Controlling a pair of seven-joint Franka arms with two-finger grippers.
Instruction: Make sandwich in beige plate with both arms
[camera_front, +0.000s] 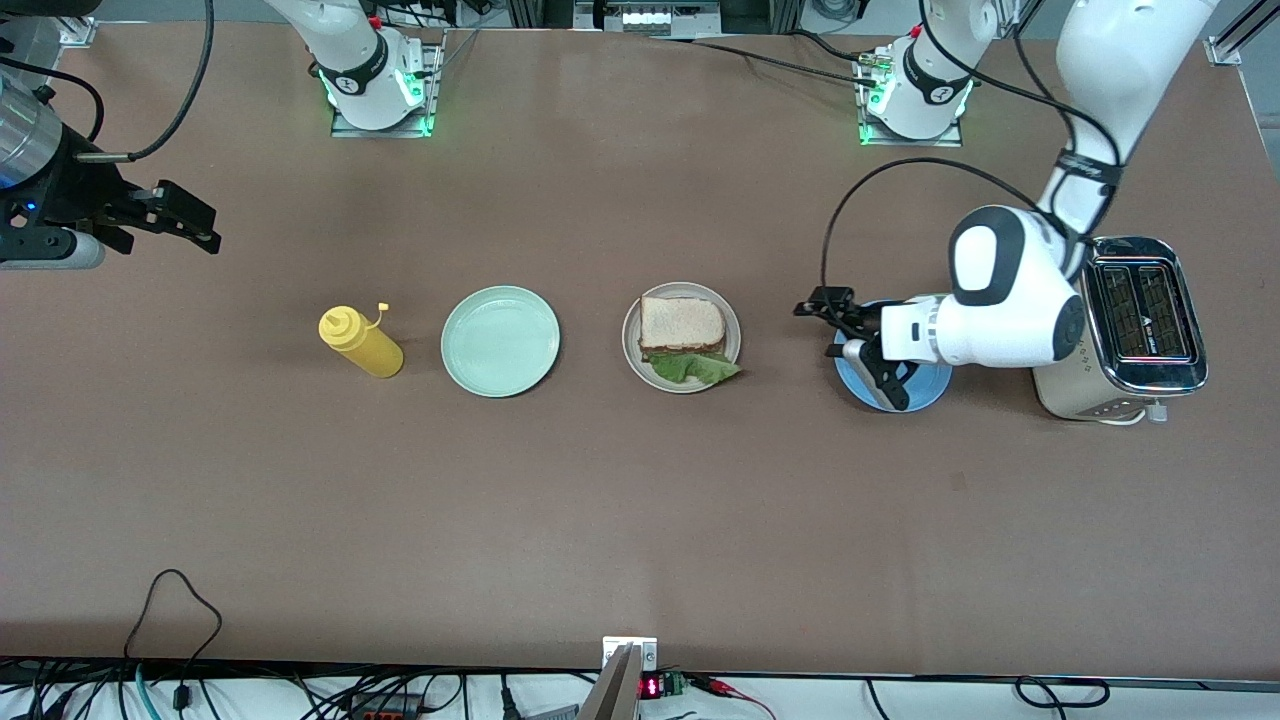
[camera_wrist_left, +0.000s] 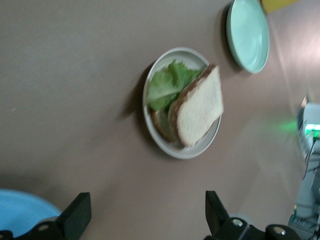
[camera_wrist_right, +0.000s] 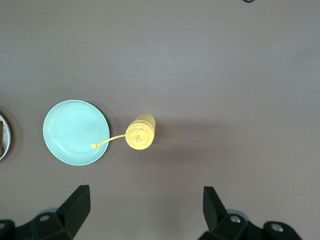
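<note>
i see the sandwich (camera_front: 682, 333) resting on the beige plate (camera_front: 633, 345); left gripper (camera_front: 858, 343) hangs over the blue plate (camera_front: 935, 385), fingers apart, empty; right gripper (camera_front: 190, 222) waits, fingers apart.

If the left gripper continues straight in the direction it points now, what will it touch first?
Probably the beige plate with the sandwich. The open left gripper, over the blue plate, points down at a slant toward it, with only bare table between. Depth is unclear.

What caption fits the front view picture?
Sandwich sits finished on the beige plate; open left gripper over blue plate.
</note>
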